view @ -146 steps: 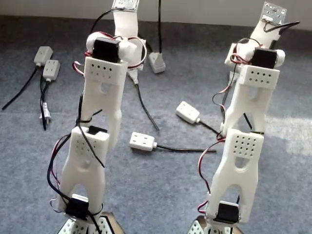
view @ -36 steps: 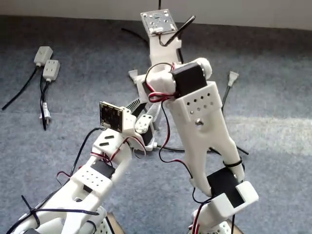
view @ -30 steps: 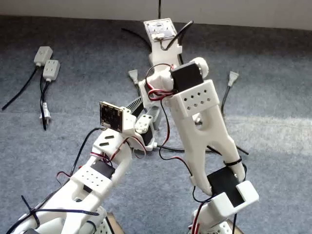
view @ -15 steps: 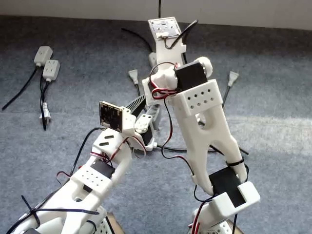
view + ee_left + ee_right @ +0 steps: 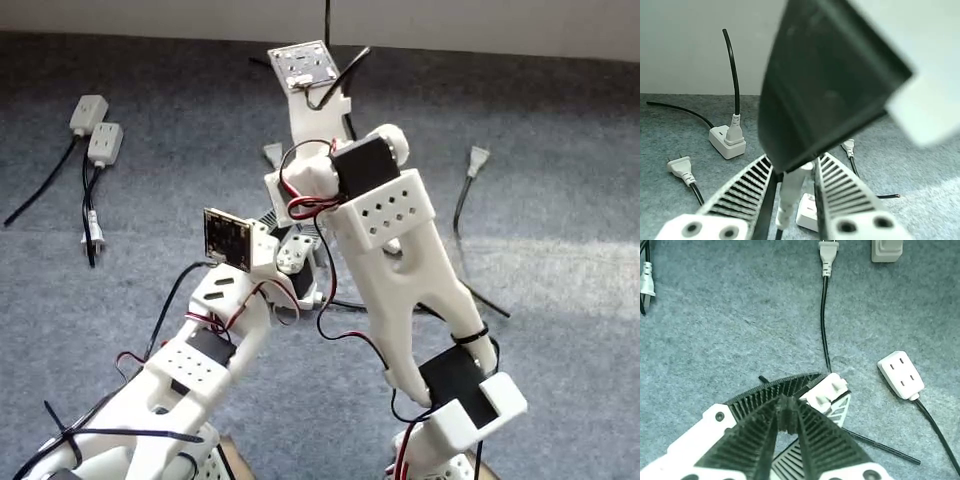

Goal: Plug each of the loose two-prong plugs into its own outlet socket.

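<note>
My left gripper point(image 5: 792, 175) is shut on a white two-prong plug point(image 5: 789, 196), held high above the grey carpet. In the high view this gripper point(image 5: 300, 250) sits mid-table, partly under the other arm. My right gripper point(image 5: 785, 407) hovers over the same spot with its black ribbed fingers point(image 5: 752, 432) pressed together and empty, right beside the held plug point(image 5: 824, 390). A free four-slot socket point(image 5: 900, 374) lies close by. Loose plugs point(image 5: 478, 158) point(image 5: 272, 153) rest farther back.
Two more sockets point(image 5: 88, 112) point(image 5: 105, 142) and a plug point(image 5: 93, 236) lie at the far left with black cords. Another socket point(image 5: 726, 142) with a plug in it stands near the wall. The right arm's black motor point(image 5: 830, 85) hangs close over the left gripper.
The right arm has swung left, so its wrist now hangs more directly over the left gripper. The left arm has also moved with the plug.
</note>
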Controlling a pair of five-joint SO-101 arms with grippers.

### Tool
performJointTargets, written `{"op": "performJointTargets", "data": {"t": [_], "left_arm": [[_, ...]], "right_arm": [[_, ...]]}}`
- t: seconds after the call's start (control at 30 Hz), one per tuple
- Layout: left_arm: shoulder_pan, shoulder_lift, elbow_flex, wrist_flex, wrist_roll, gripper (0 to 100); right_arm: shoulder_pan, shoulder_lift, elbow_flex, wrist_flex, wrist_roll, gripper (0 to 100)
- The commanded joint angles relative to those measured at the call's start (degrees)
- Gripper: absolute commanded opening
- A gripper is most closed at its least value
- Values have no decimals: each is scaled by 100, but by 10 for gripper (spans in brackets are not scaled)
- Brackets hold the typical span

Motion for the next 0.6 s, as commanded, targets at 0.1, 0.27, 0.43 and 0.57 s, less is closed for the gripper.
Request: {"op": "performJointTargets", "data": {"t": [0.1, 0.27, 0.43, 0.57], "left_arm": [[40, -48, -84, -88, 26, 6], [31, -48, -84, -114, 35, 6], [31, -48, -84, -114, 35, 6], [22, -57, -84, -114, 35, 6]], "right_arm": [[462, -207, 75, -215, 35, 8], [1068, -215, 1051, -919, 53, 8], [1323, -233, 2185, -1807, 53, 8], [1411, -233, 2615, -2176, 176, 8]]}}
